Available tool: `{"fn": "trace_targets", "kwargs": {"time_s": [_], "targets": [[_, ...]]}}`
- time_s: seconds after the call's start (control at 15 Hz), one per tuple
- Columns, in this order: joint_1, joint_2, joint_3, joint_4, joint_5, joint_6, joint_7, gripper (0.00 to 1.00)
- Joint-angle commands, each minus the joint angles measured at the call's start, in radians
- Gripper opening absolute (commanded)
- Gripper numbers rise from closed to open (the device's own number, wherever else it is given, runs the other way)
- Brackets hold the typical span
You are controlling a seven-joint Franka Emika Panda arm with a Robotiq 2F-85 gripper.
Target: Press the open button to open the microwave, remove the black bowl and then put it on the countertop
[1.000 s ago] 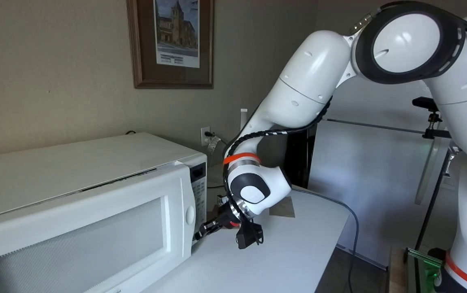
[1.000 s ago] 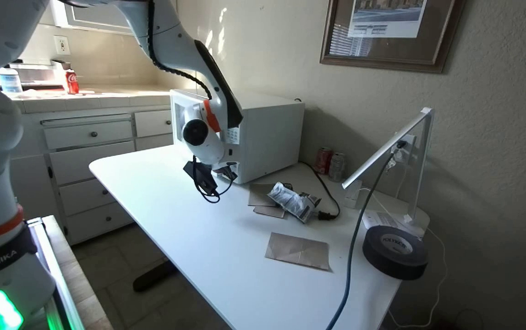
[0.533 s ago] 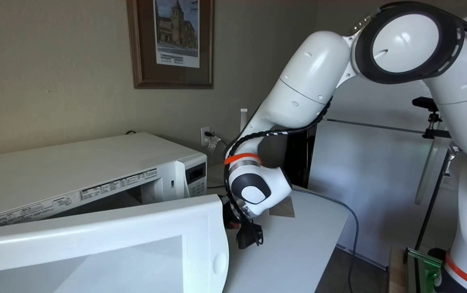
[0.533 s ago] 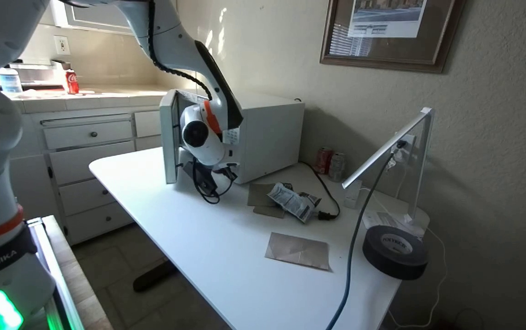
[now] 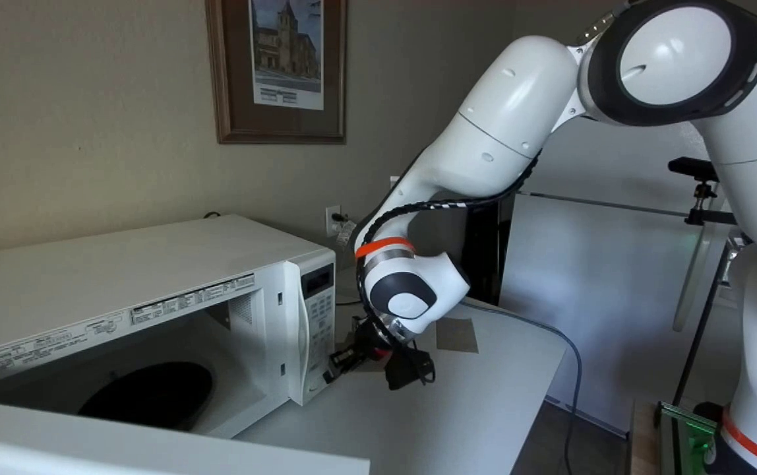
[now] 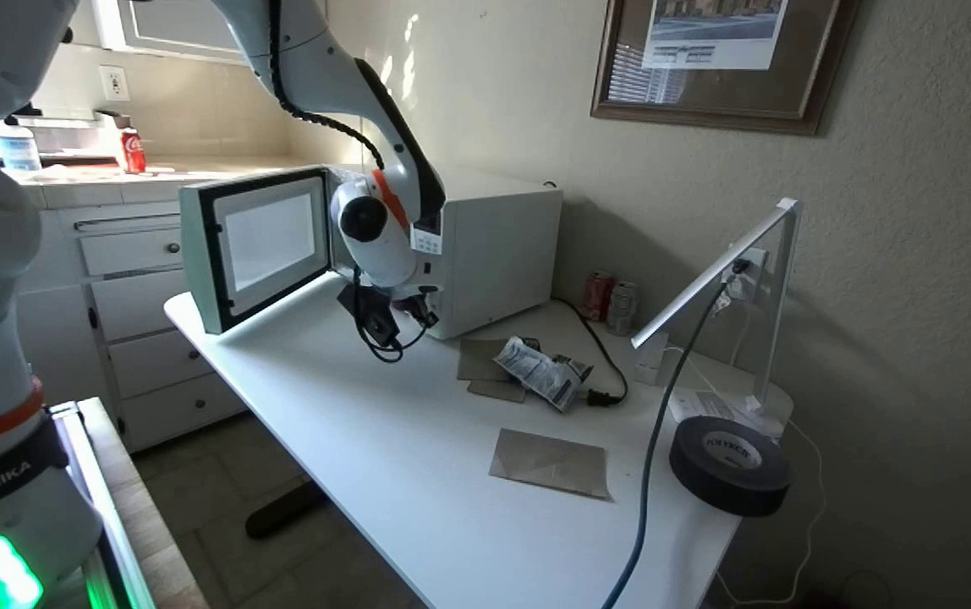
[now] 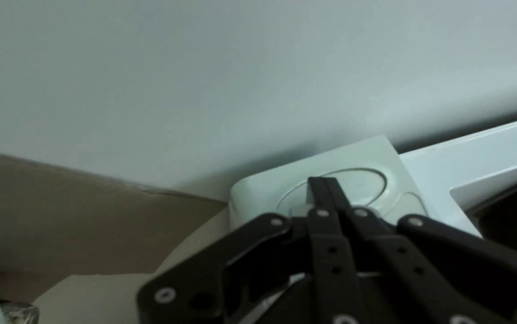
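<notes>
Two black fingers [image 7: 316, 198] of the pincer [image 7: 324, 181] lay flat against each other, clenched. In the wrist view their tips overlapped the oval button [image 7: 365, 183], low on the control panel [image 5: 320, 316] of the microwave [image 5: 154, 247]; whether they touched it could not be told. Inside the microwave, past that panel, lay the black bowl [image 5: 148, 394], well apart from the pincer, with the panel side of the oven between the two. The door [image 6: 266, 241] stood wide open, its free edge near the rounded corner of the countertop [image 6: 392, 457], by the drawers [image 6: 143, 292]. On the side of the pincer away from the bowl, brown sheets [image 6: 480, 359] lay beside the microwave, a crumpled packet [image 6: 540, 372] at their edge and a black plug [image 6: 602, 397] just past it. Another brown sheet [image 6: 551, 463] lay farther along, between the long front edge and the wall-side edge. Near the wall-side edge stood a red can [image 6: 597, 296] and a silver can [image 6: 622, 307]. Farthest off, a framed picture [image 5: 286, 63] hung on the wall [image 5: 108, 138] in both exterior views.
</notes>
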State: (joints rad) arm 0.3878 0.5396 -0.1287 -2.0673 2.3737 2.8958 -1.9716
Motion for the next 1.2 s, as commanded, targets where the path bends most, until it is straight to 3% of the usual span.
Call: {"fn": "trace_targets", "kwargs": {"time_s": [0.0, 0.2, 0.27, 0.33, 0.53, 0.6, 0.73, 1.13], "targets": [[-0.044, -0.057, 0.081, -0.028, -0.161, 0.167, 0.17, 0.15], [-0.064, -0.071, 0.147, -0.091, -0.366, 0.246, 0.403, 0.39], [-0.133, -0.075, 0.228, -0.111, -0.414, 0.272, 0.437, 0.47], [-0.082, -0.077, 0.189, -0.15, -0.491, 0.253, 0.542, 0.55], [-0.094, -0.088, 0.215, -0.229, -0.666, 0.212, 0.742, 0.77], [-0.128, -0.095, 0.248, -0.235, -0.685, 0.213, 0.768, 0.85], [-0.128, -0.111, 0.251, -0.261, -0.756, 0.199, 0.87, 1.0], [-0.101, -0.19, 0.233, -0.3, -0.959, 0.1, 1.163, 1.0]]}}
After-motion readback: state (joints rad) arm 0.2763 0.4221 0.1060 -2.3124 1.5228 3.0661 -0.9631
